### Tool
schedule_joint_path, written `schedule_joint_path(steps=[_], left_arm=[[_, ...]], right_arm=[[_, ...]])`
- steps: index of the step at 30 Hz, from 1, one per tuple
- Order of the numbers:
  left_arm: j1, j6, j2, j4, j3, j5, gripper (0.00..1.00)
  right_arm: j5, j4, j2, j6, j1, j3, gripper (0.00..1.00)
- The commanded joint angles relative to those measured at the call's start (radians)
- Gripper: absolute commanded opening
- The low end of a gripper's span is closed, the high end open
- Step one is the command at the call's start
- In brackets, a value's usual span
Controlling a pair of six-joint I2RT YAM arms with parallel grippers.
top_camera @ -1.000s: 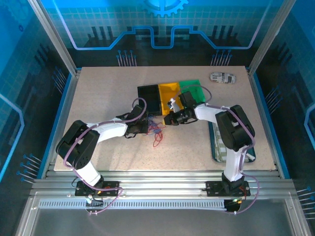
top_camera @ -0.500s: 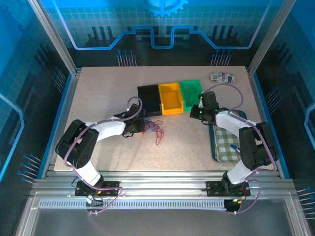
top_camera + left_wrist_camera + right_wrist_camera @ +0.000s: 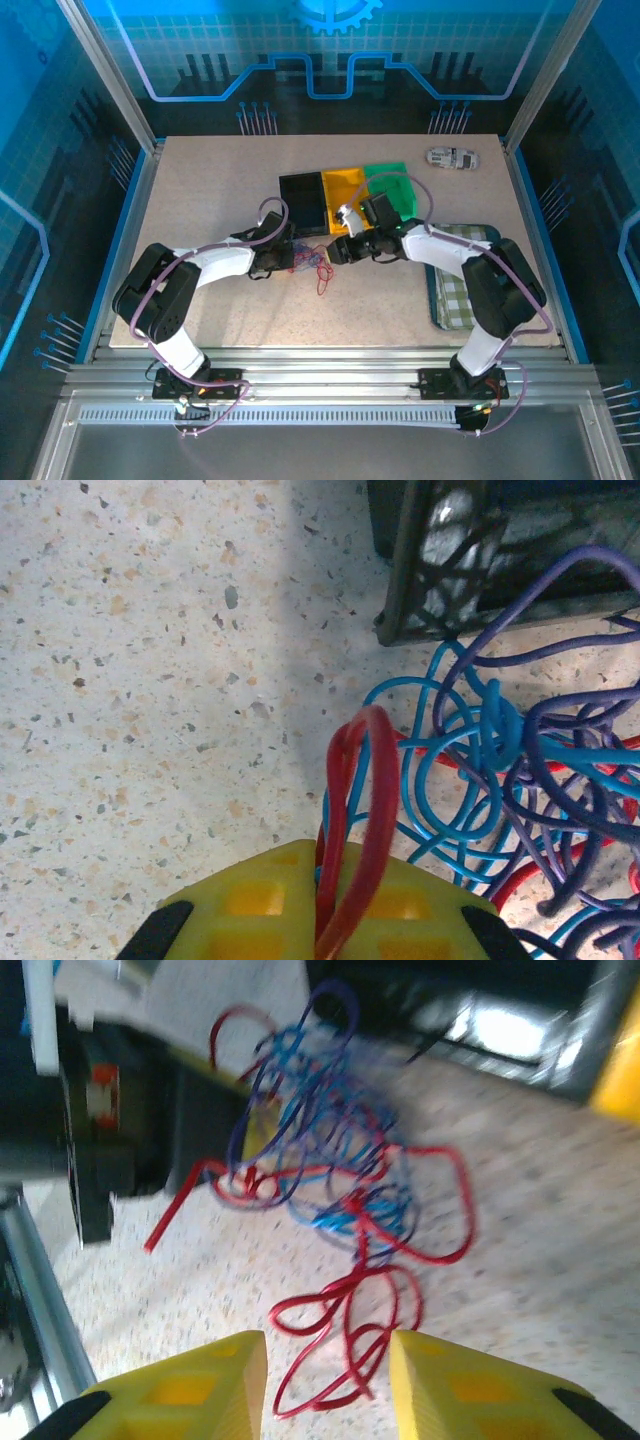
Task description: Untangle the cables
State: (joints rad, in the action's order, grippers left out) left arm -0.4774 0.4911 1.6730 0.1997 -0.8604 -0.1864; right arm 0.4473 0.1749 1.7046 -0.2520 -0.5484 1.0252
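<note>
Pinching a red loop of the cables (image 3: 497, 735), left claw (image 3: 335, 885) clenched, right claw (image 3: 325, 1355) parted, empty, near them.

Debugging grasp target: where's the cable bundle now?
Top view: the cables lie mid-table between the left gripper and right gripper, just in front of the black bin.

Speckled beige tabletop (image 3: 200, 200), standing inside an enclosure of blue-tinted translucent panels (image 3: 60, 120) on aluminium posts (image 3: 105, 75). The back panel (image 3: 450, 50) bears a gear emblem (image 3: 337, 12). Ribbed aluminium rails (image 3: 330, 365) run along the near edge; the light is cool and blue.
</note>
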Motion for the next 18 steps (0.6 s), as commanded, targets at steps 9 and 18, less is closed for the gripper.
schedule_joint_path(steps=[9,18], left_arm=[[0.005,-0.016,0.02,0.015,0.004,0.034,0.0],[0.004,-0.018,0.017,0.009,0.009,0.034,0.0]], right_arm=[[-0.072,0.218,0.109,0.145,-0.092,0.04,0.51],[-0.086,0.252,0.147,0.145,-0.13,0.089,0.51]])
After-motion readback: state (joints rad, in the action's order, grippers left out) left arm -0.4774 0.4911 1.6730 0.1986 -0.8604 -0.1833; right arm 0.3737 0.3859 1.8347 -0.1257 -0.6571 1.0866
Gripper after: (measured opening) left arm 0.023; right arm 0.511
